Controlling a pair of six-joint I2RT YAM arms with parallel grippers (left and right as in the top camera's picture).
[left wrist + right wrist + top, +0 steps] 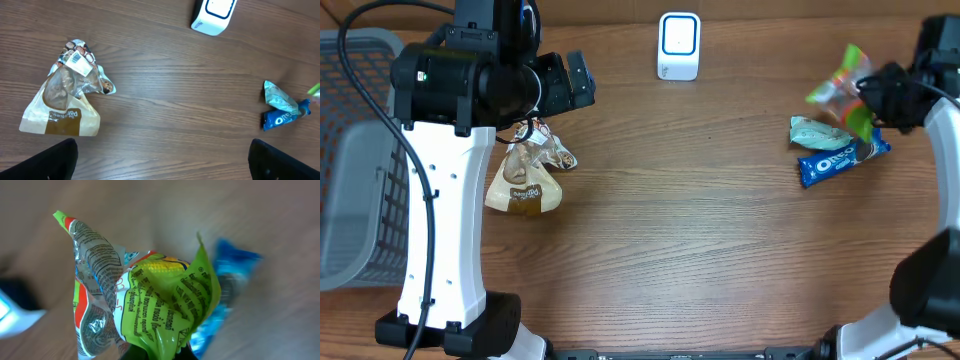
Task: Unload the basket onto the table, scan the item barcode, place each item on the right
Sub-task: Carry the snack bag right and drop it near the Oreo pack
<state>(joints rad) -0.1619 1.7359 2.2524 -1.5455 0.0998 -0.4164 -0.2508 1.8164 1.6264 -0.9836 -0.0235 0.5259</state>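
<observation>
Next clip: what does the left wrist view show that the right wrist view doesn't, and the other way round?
Left wrist only: the tan snack bag with its barcode label facing up, and the teal packet. Right wrist only: the green packet with its print close up, pinched in the right pincer. Both: the blue Oreo pack and the wooden table.

My wooden table point(700, 230) is carrying a white scanner point(679, 46), a tan bag point(523, 188), a blue cookie pack point(835, 162) and a pale packet point(817, 132).
</observation>
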